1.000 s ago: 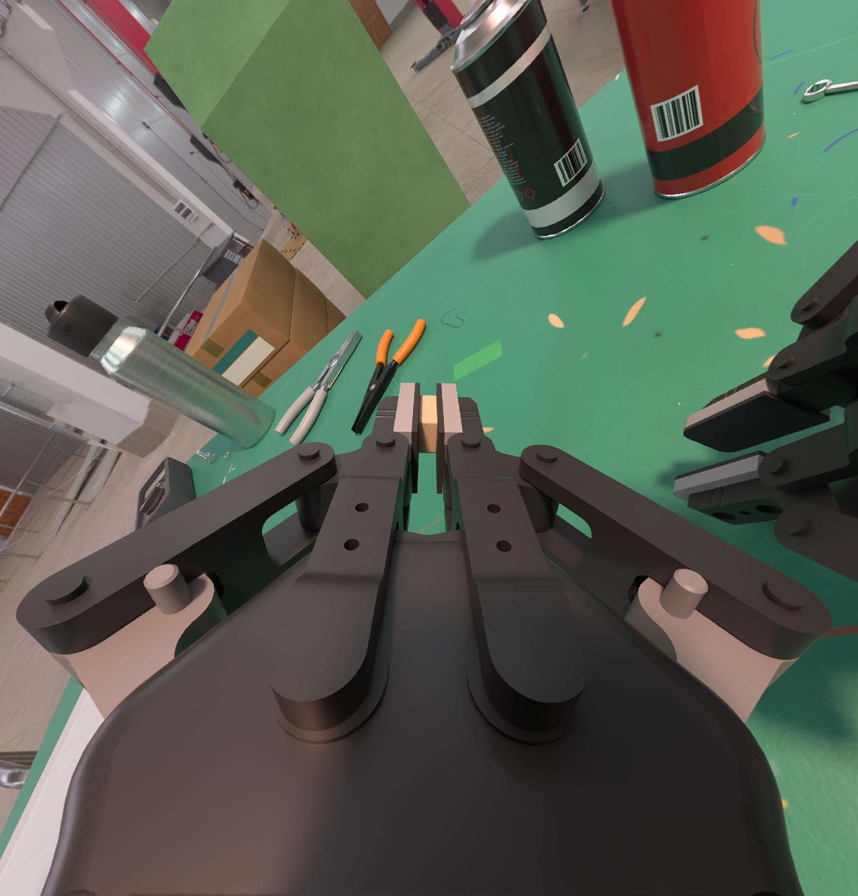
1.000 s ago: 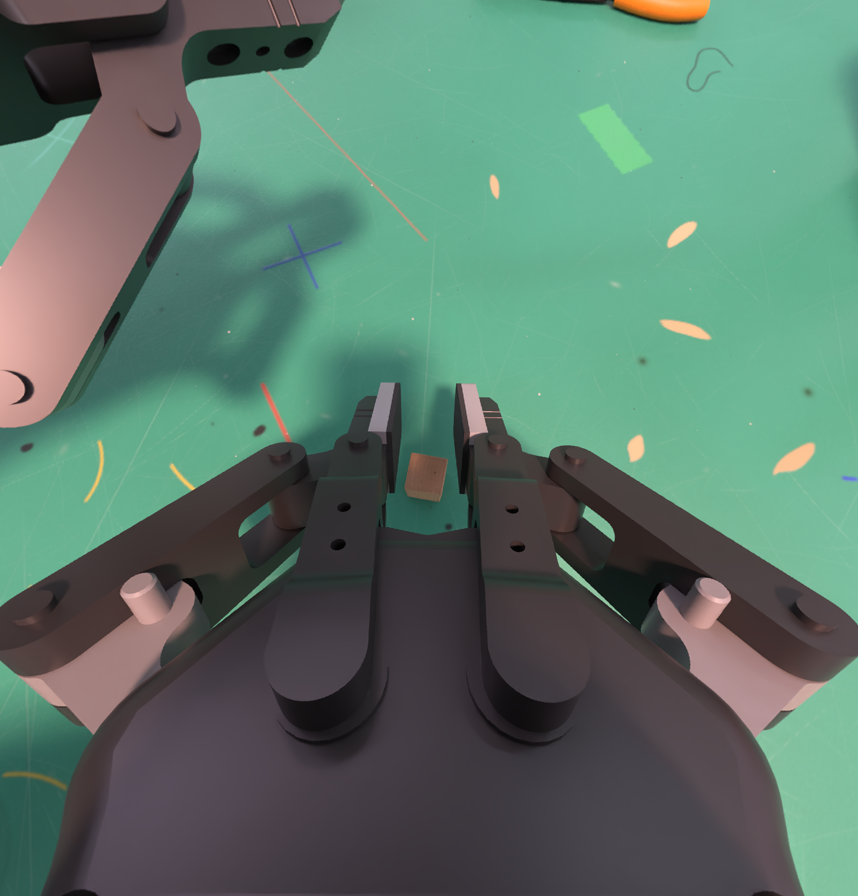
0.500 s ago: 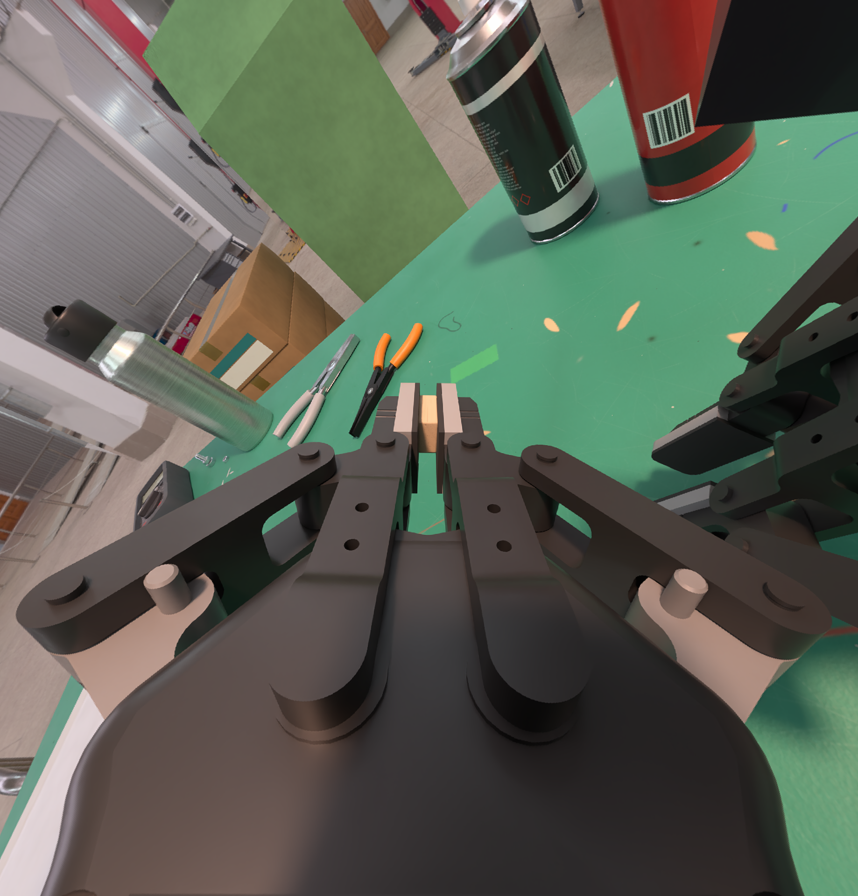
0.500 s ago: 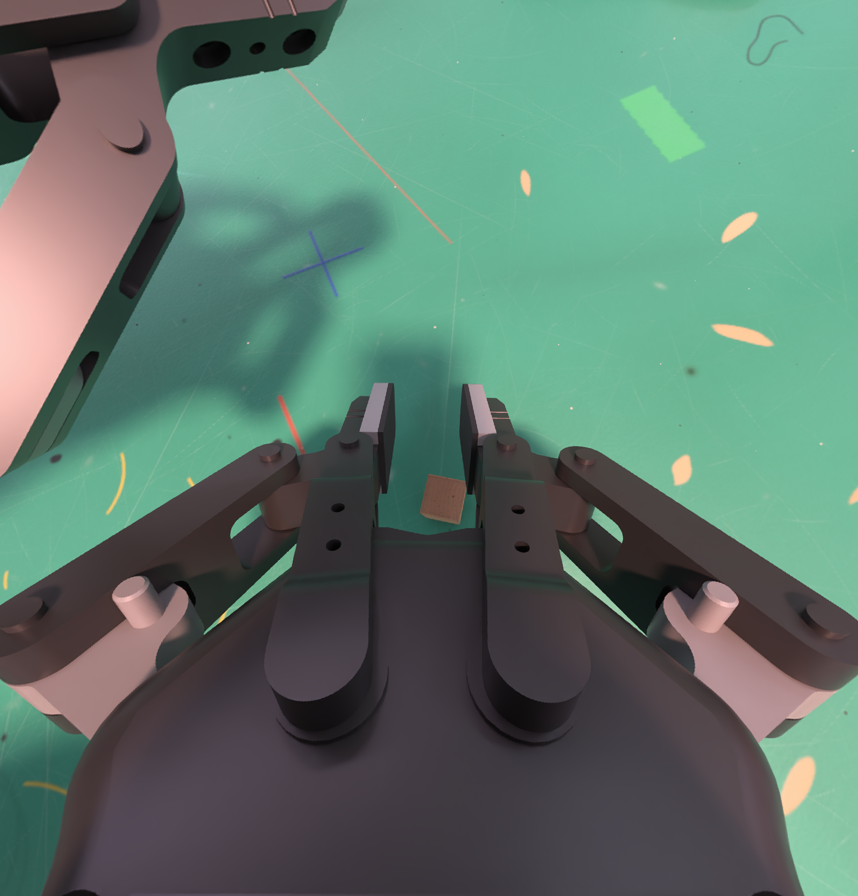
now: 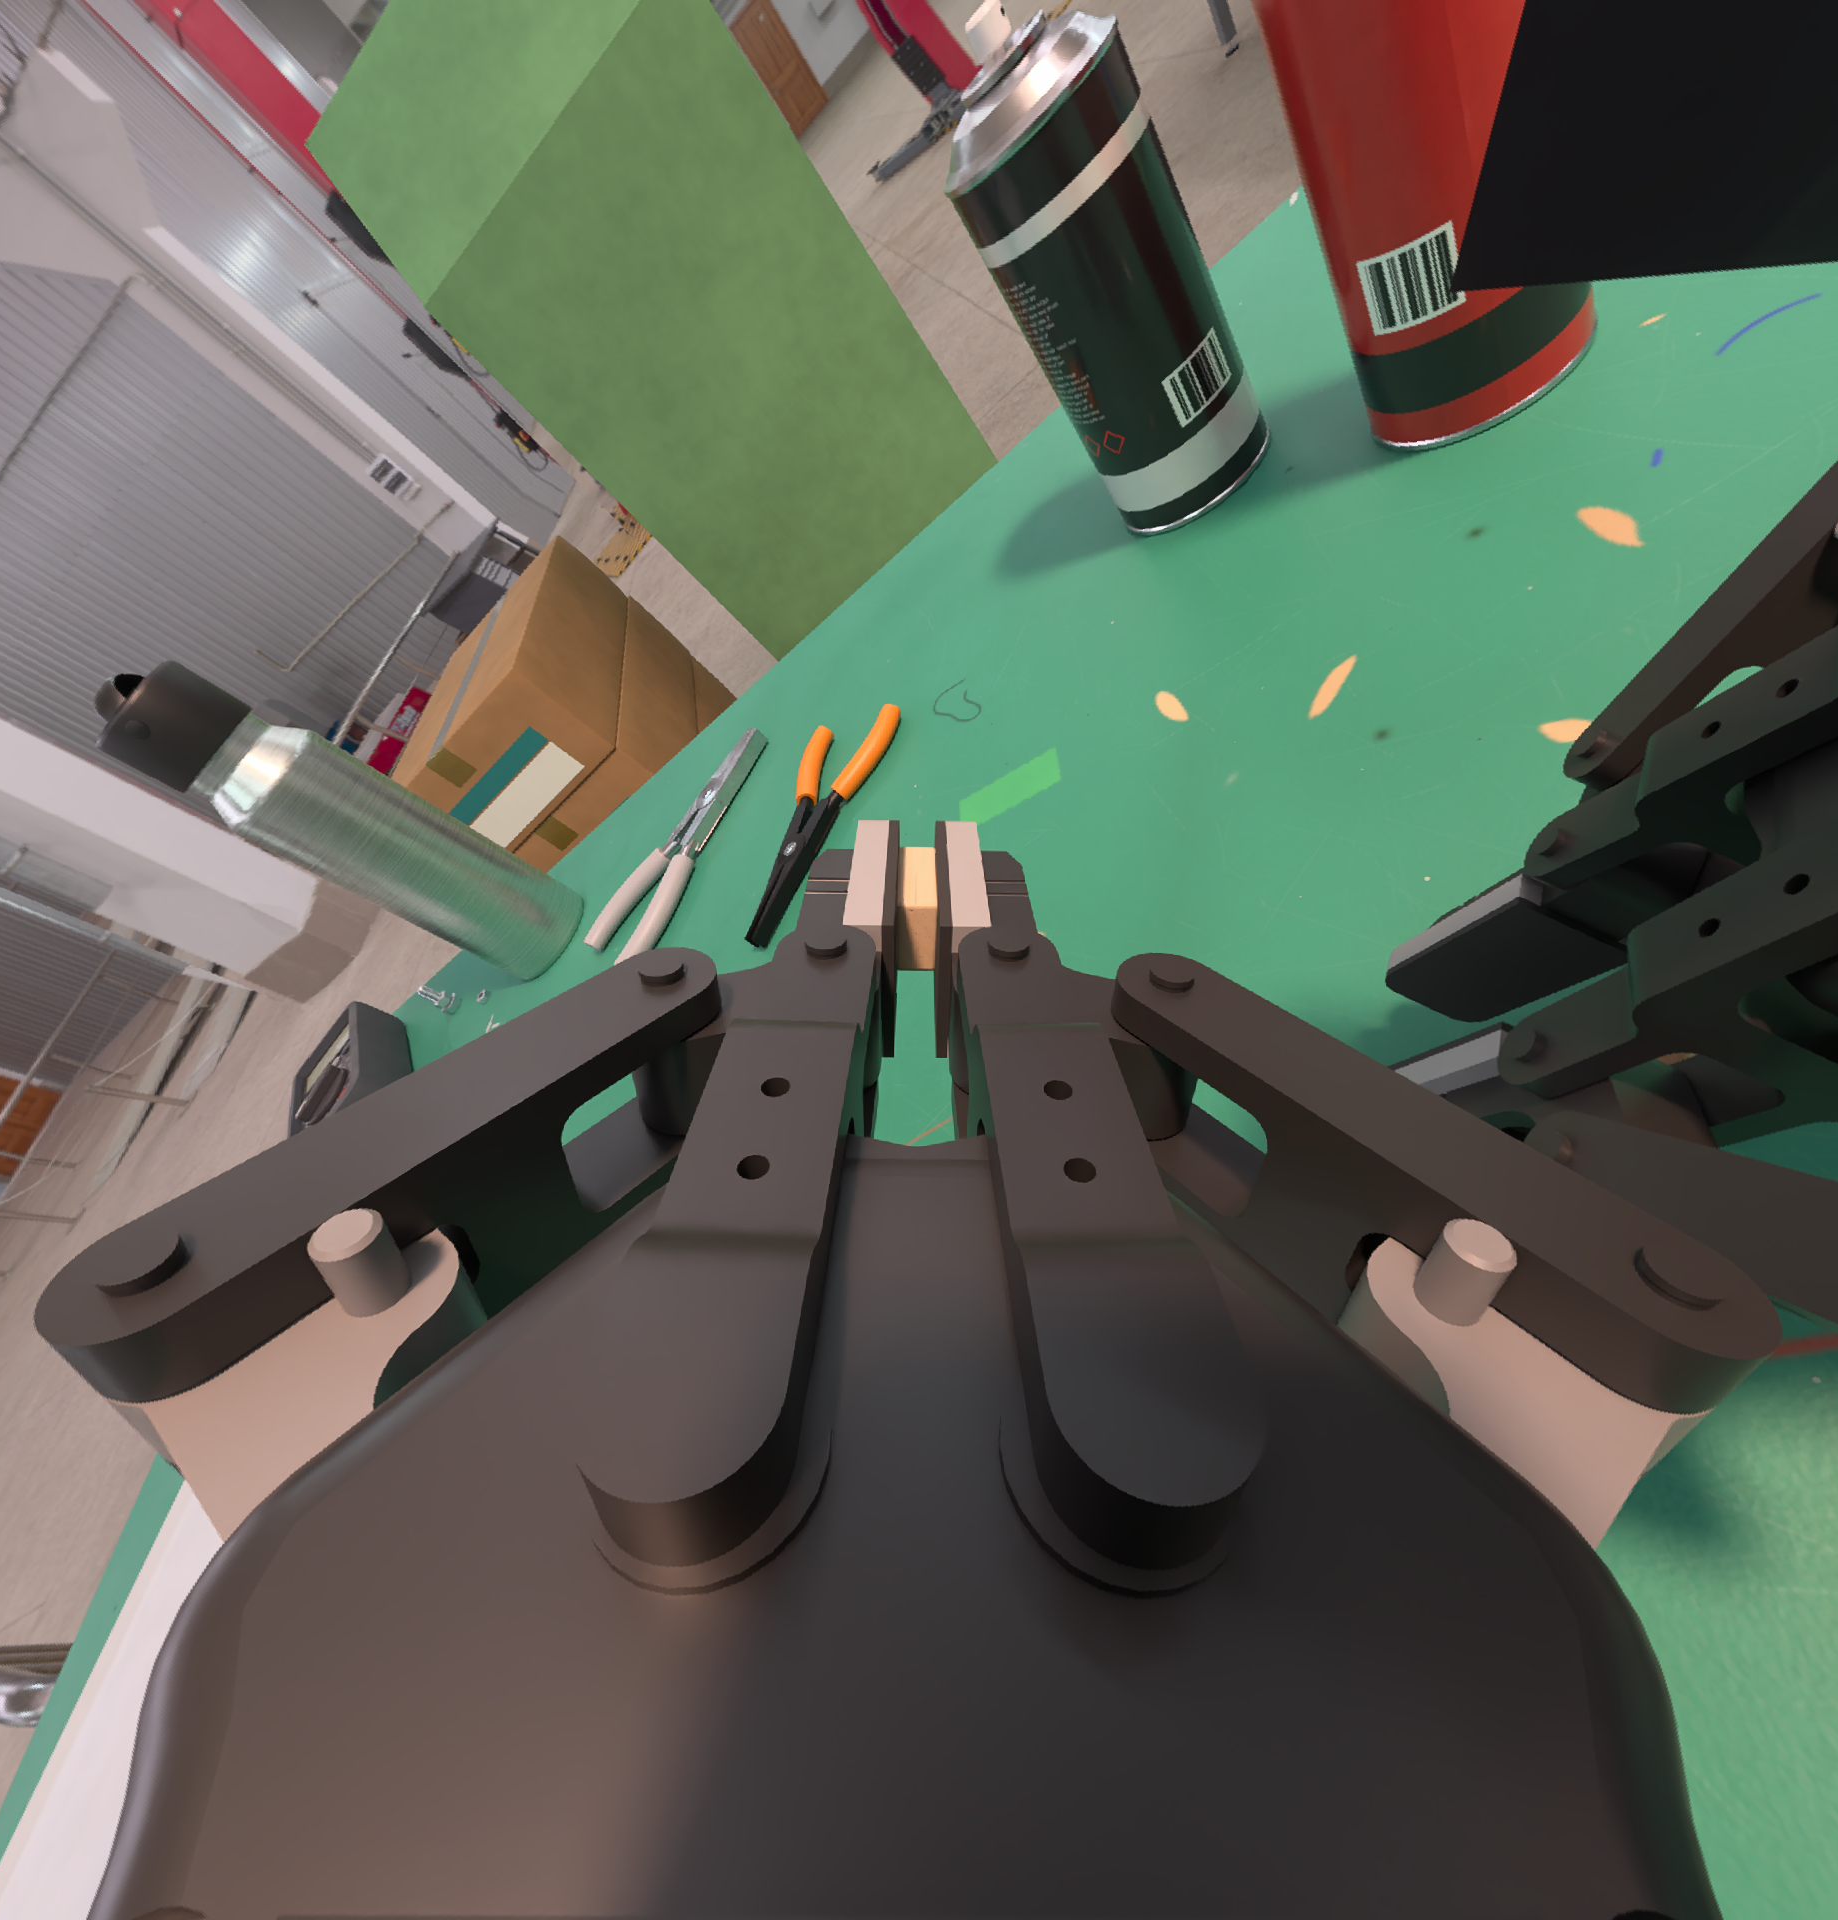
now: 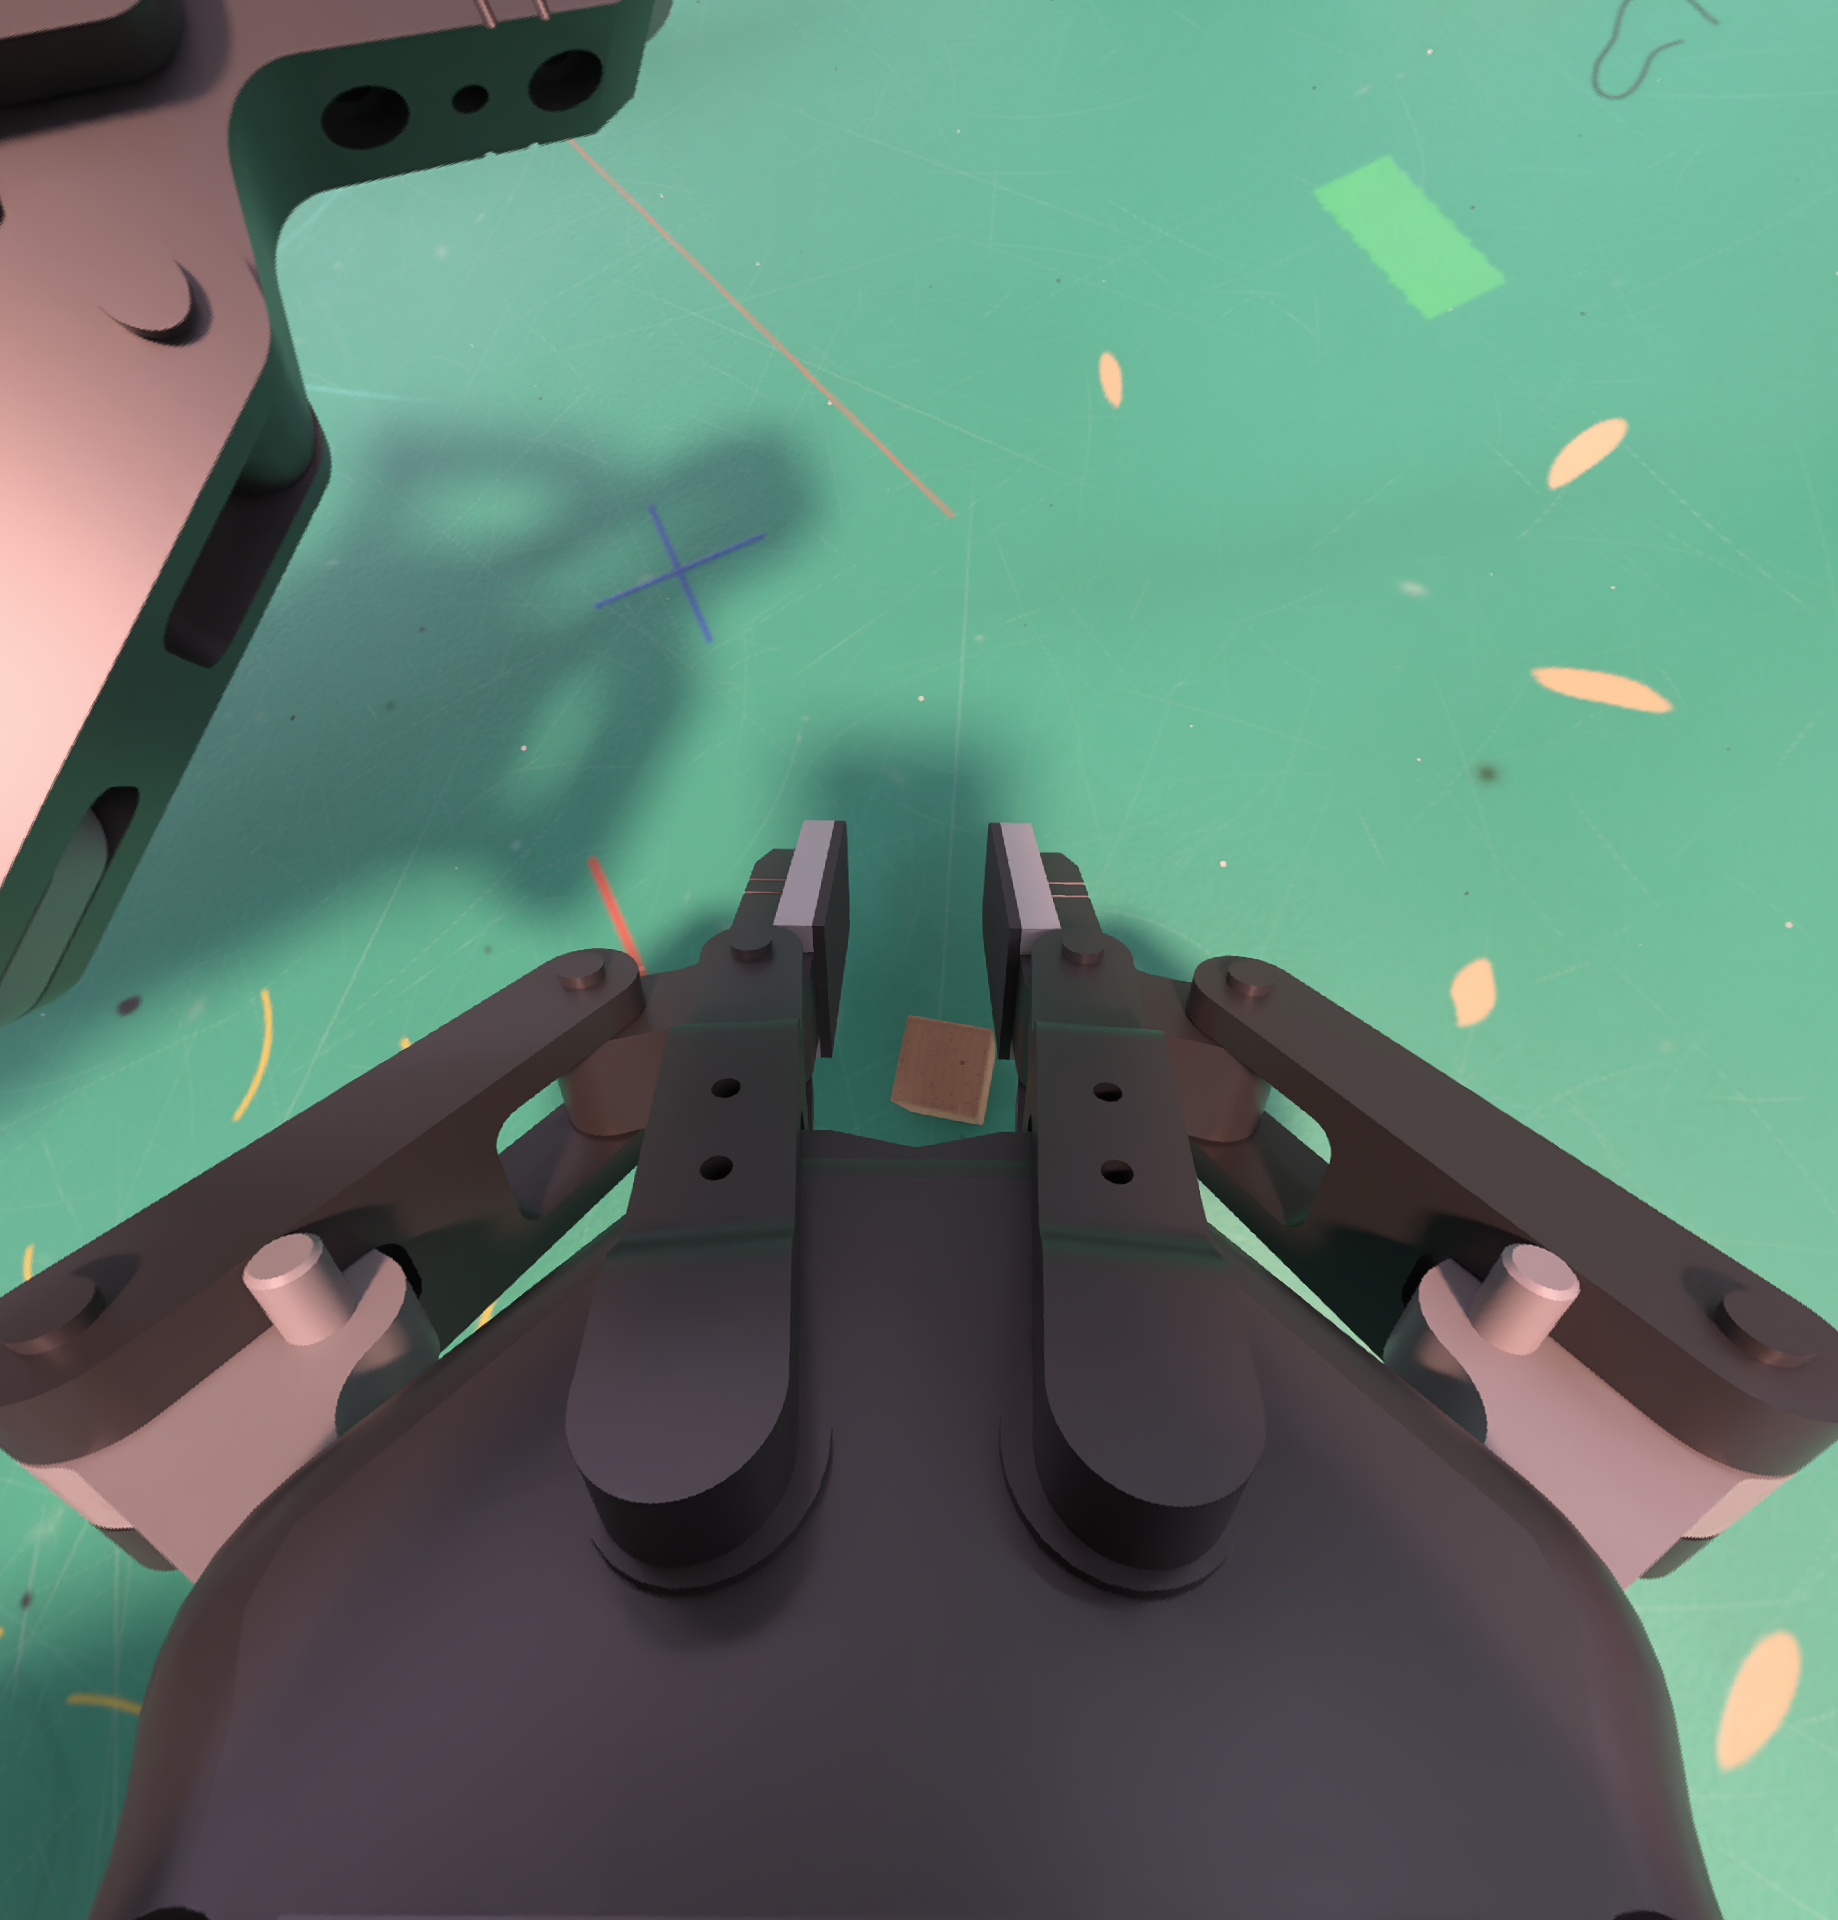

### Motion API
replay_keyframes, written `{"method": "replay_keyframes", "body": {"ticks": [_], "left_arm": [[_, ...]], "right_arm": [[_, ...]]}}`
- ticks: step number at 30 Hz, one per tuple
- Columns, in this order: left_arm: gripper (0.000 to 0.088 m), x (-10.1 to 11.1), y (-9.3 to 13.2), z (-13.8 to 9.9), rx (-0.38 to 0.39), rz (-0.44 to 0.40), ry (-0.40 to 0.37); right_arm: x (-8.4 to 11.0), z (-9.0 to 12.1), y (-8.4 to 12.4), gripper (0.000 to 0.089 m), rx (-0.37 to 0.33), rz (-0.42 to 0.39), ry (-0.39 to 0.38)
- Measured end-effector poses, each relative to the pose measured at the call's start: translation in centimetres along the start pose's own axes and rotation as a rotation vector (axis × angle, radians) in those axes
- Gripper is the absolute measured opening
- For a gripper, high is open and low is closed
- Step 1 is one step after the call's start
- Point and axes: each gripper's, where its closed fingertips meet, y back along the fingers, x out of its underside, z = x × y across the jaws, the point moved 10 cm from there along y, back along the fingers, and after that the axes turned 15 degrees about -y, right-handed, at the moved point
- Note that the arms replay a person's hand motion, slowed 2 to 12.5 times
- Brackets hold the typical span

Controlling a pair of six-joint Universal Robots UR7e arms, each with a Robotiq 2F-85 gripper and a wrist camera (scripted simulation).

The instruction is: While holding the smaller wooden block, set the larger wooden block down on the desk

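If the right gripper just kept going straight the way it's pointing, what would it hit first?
Probably the bare green desk. The right gripper is open and points down at it. The wooden block lies on the desk below, seen between the fingers, though depth is hard to judge.

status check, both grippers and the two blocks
Left gripper shut on smaller block. Right gripper open, above the desk. Larger block down on the desk, free of the fingers. Nothing in the way.
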Motion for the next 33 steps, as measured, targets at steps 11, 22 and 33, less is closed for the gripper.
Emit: {"method": "replay_keyframes", "body": {"ticks": [11,22,33], "left_arm": [[0.0060,-0.18,0.16,-0.09,-0.004,-0.011,-0.008],[0.0060,-0.24,0.19,-0.19,-0.008,-0.014,-0.018],[0.0060,-0.12,0.01,-0.39,-0.001,-0.008,-0.019]], "right_arm": [[0.13,-0.11,-0.17,0.0204,-0.015,0.004,-0.040],[0.10,-0.32,-0.09,0.0215,-0.030,0.004,-0.081],[0.13,-0.49,0.43,0.0274,-0.032,0.001,-0.086]]}}
